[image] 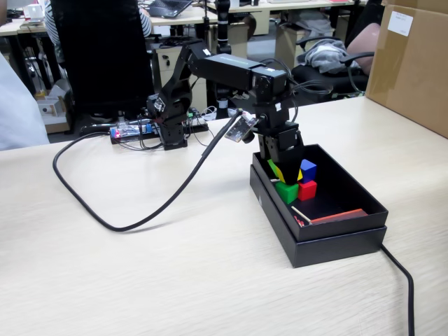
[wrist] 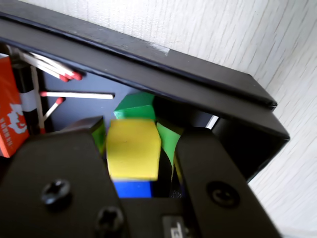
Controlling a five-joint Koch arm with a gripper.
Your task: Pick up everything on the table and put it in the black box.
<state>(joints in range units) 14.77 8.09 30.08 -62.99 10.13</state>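
You are at the drop: your gripper (wrist: 132, 163) pinches the yellow cube (wrist: 132, 154) low inside the black box (image: 336, 234), above the green cube (image: 286, 191). Next, spread the jaws and lift clear.

Four cubes, one red (image: 307, 190), one green (image: 287, 192), one blue (image: 307, 170), one yellow (wrist: 132, 148), one black box (image: 336, 241), several matches (wrist: 74, 94).

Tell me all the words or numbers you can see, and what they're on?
None can be read.
Orange matchbox in the black box: a white printed mark, too blurred to read.
White label on the brown carton: too small to read.
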